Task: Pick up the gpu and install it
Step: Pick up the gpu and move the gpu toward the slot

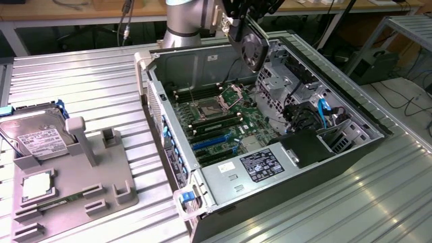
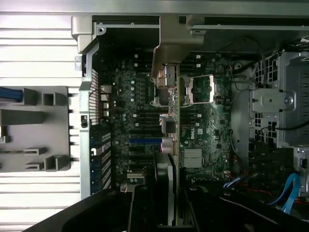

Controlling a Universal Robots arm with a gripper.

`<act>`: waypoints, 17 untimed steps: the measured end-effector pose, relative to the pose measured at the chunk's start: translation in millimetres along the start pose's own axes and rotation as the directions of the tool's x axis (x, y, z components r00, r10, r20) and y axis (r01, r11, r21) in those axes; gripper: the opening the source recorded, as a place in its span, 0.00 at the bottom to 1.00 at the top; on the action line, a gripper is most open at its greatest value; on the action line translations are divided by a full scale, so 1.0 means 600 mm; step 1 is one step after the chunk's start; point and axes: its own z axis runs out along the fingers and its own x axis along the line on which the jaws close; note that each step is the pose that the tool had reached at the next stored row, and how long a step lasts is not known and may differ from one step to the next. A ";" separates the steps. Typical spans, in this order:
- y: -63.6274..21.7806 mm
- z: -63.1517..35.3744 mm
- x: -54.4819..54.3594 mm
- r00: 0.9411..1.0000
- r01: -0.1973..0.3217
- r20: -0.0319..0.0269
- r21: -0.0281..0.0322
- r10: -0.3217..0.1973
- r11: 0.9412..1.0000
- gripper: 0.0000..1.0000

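The gpu point(image 1: 254, 48) hangs tilted on edge above the far side of the open computer case point(image 1: 153, 93), its round black fan face showing. My gripper point(image 1: 247, 19) is shut on its upper edge. In the wrist view the gpu point(image 2: 173, 145) appears edge-on, with its silver end bracket point(image 2: 166, 46) at the far end, held over the motherboard point(image 2: 130, 106) between my dark fingers point(image 2: 141, 209). The card is well above the board and touches nothing. Blue expansion slots point(image 1: 212, 143) lie below, nearer the power supply.
A grey fixture tray point(image 1: 101, 187) on the exterior view's left holds a silver hard drive point(image 1: 37, 136) and a small square silver chip point(image 1: 37, 185). The power supply point(image 1: 253, 167) sits at the case's near end, and drive cages with blue cables point(image 1: 324, 109) on its right.
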 end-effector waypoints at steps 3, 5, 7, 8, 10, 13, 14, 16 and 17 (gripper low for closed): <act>0.003 0.001 -0.009 1.000 -0.002 0.000 0.000 0.002 1.000 0.28; 0.005 0.002 -0.015 1.000 -0.003 0.000 0.000 0.003 1.000 0.28; 0.006 0.003 -0.020 1.000 -0.005 0.001 0.000 0.005 1.000 0.28; 0.007 0.003 -0.023 1.000 -0.006 0.001 0.000 0.006 1.000 0.28; 0.007 0.003 -0.031 1.000 -0.008 0.001 0.000 0.008 1.000 0.28; 0.008 0.004 -0.036 1.000 -0.008 0.001 0.000 0.008 1.000 0.28; 0.008 0.004 -0.036 1.000 -0.008 0.001 0.000 0.008 1.000 0.28; 0.008 0.004 -0.036 1.000 -0.008 0.001 0.000 0.008 1.000 0.28; 0.008 0.004 -0.036 1.000 -0.007 0.001 0.000 0.007 1.000 0.28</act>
